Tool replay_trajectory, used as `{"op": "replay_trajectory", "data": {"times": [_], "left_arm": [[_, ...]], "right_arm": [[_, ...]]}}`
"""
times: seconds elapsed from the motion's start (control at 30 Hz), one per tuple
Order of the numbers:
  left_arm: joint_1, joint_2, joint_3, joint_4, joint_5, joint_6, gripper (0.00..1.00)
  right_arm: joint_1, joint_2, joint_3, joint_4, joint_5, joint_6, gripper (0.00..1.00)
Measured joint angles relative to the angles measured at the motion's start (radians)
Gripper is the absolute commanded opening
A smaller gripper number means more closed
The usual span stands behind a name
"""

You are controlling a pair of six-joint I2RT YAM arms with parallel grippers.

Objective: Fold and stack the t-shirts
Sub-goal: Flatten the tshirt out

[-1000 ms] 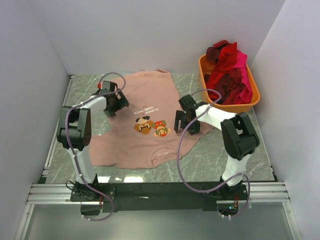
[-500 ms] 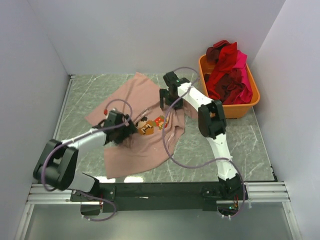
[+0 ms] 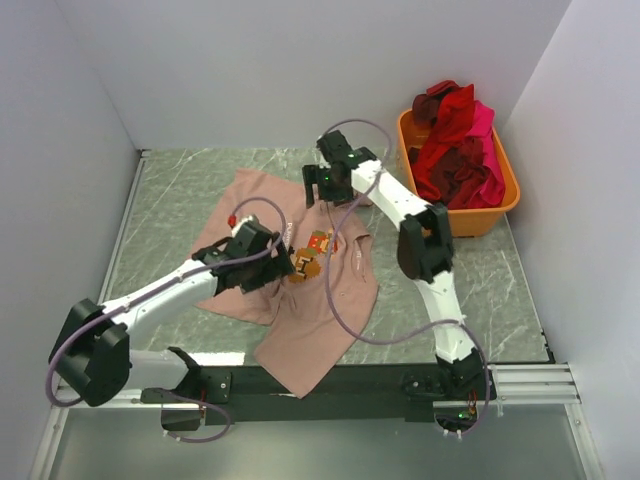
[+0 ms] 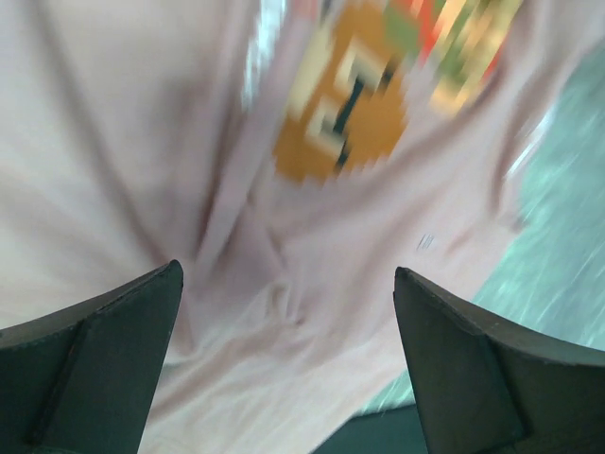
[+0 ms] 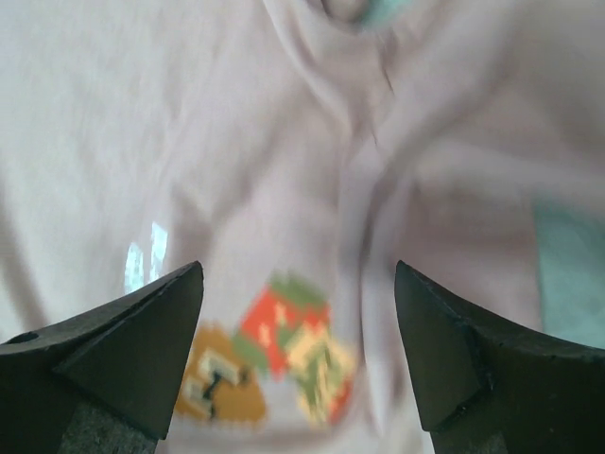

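At the near edge of the table (image 3: 170,190), we see 1 corner of the dusty pink t-shirt (image 3: 340,300) hanging over the front rail, while the rest of it lies rumpled and bunched across the middle of the marbled surface. Just beyond that corner, the left end effector (image 3: 280,268) sits low over the middle of the shirt, right beside the cartoon print (image 3: 312,255). In the left wrist view its 2 fingers (image 4: 95,359) stand wide apart with only wrinkled pink cloth and the blurred orange part of the print under them; we see nothing clamped between them.

Farther back, the right end effector (image 3: 320,185) reaches over the far edge of the same shirt. Its wrist view shows the fingers (image 5: 123,350) spread just as wide, with creased cloth and the red, green and orange print below, and nothing held.

At the far right corner stands the orange tub (image 3: 462,218), well apart from the pink shirt. The other t-shirts (image 3: 455,140), red, maroon and hot pink, are heaped in it above the rim.
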Motion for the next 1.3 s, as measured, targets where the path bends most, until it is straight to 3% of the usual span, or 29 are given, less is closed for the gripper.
{"op": "replay_trajectory", "data": {"times": [0.07, 0.3, 0.47, 0.6, 0.77, 0.93, 1.3], "left_arm": [[0.028, -0.018, 0.048, -0.03, -0.053, 0.015, 0.99], [0.328, -0.07, 0.078, 0.008, -0.098, 0.087, 0.99], [0.386, 0.097, 0.142, 0.023, -0.075, 0.124, 0.99], [0.406, 0.265, 0.184, 0.045, -0.025, 0.139, 0.99], [0.409, 0.349, 0.187, 0.036, -0.022, 0.148, 0.99], [0.409, 0.36, 0.187, 0.035, -0.026, 0.155, 0.99], [0.414, 0.463, 0.293, 0.039, -0.021, 0.172, 0.99]], "right_arm": [[0.0, -0.129, -0.14, 0.028, 0.03, 0.012, 0.88], [0.031, -0.672, -0.807, 0.177, 0.1, 0.127, 0.88], [0.186, -0.796, -1.128, 0.235, 0.105, 0.209, 0.88], [0.296, -0.795, -1.265, 0.224, 0.101, 0.276, 0.87], [0.299, -0.777, -1.286, 0.231, 0.109, 0.323, 0.87], [0.265, -0.686, -1.204, 0.209, 0.134, 0.321, 0.87], [-0.006, -0.356, -0.755, 0.095, 0.233, 0.238, 0.87]]}}
